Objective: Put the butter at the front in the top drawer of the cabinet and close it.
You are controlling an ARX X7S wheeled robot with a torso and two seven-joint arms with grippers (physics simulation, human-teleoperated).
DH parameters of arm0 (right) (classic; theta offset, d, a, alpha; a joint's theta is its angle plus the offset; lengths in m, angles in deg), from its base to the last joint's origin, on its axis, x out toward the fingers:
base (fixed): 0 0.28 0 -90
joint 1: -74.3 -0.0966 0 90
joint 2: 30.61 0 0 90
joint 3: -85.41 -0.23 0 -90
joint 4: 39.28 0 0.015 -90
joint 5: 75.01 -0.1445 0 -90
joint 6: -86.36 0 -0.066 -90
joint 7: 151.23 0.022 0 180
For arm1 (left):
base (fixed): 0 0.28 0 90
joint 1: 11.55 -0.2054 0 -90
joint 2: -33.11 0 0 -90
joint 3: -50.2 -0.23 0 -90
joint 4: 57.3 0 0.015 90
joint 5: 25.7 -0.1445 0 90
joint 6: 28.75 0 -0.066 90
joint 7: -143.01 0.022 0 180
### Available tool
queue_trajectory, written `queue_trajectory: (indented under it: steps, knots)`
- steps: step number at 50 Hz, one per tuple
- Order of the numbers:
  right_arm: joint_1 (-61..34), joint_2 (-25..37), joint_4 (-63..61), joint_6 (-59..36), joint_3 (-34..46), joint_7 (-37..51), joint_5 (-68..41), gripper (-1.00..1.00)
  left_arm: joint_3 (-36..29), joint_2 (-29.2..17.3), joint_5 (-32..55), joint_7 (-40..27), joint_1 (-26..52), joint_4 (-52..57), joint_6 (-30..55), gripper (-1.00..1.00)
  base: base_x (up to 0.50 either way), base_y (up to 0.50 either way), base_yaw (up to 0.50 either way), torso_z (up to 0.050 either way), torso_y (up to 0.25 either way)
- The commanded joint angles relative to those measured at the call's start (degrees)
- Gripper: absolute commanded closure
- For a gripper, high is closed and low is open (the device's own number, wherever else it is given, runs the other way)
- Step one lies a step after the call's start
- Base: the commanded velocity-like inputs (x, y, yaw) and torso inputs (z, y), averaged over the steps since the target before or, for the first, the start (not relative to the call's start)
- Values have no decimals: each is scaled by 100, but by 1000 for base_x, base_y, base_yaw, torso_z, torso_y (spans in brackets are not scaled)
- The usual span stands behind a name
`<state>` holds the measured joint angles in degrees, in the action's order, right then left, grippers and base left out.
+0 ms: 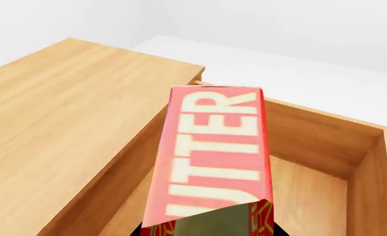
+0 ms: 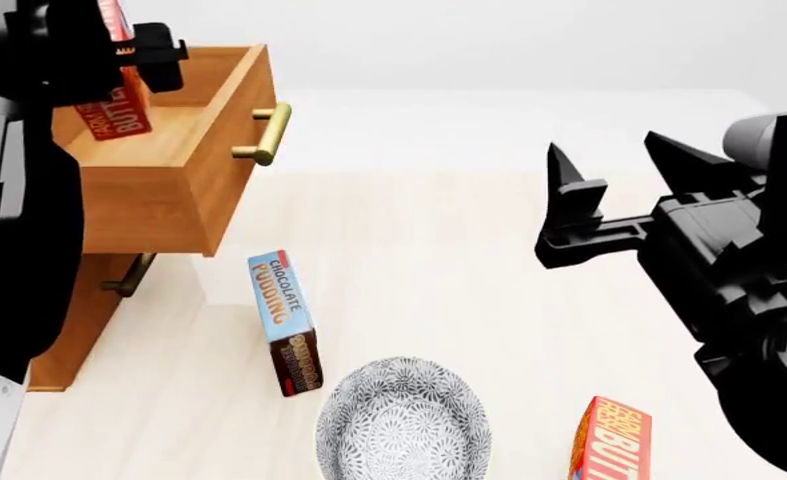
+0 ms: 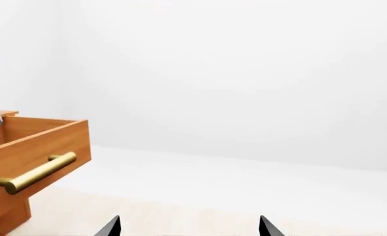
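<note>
My left gripper (image 2: 116,55) is shut on a red butter carton (image 2: 116,112), holding it tilted over the inside of the top drawer (image 2: 186,180). The drawer is pulled out of the cabinet (image 2: 80,310). In the left wrist view the butter carton (image 1: 213,147) fills the middle, pointing into the open drawer (image 1: 311,196) beside the cabinet's top (image 1: 55,113). Whether the carton touches the drawer floor I cannot tell. My right gripper (image 2: 607,160) hangs open and empty well to the right, above the table. In its own view the drawer is only at the left edge.
A blue-and-brown chocolate pudding box (image 2: 284,320) stands below the drawer front, and a patterned bowl (image 2: 403,420) sits near it. A second red butter carton (image 2: 613,440) stands at the near right. Brass handles stick out from the top drawer (image 2: 266,133) and a lower drawer (image 2: 129,277).
</note>
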<state>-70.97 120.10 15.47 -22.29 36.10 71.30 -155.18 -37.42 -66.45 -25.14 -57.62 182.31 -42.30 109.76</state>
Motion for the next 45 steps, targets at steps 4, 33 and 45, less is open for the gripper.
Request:
queue_trajectory:
  steps: [4, 33, 45]
  knots:
    - [208, 14, 33, 162, -4, -102, 82, -100, 191, -19, -37, -301, 38, 1, -128, 100, 0, 0, 0, 0, 3]
    - [462, 33, 14, 347, -13, -183, 168, -100, -66, 30, -71, -273, -253, 1, -196, 100, 0, 0, 0, 1, 1]
    - [489, 12, -18, 359, -11, -205, 197, -100, -93, 19, -58, -335, -321, 1, -236, 100, 1, 0, 0, 0, 1]
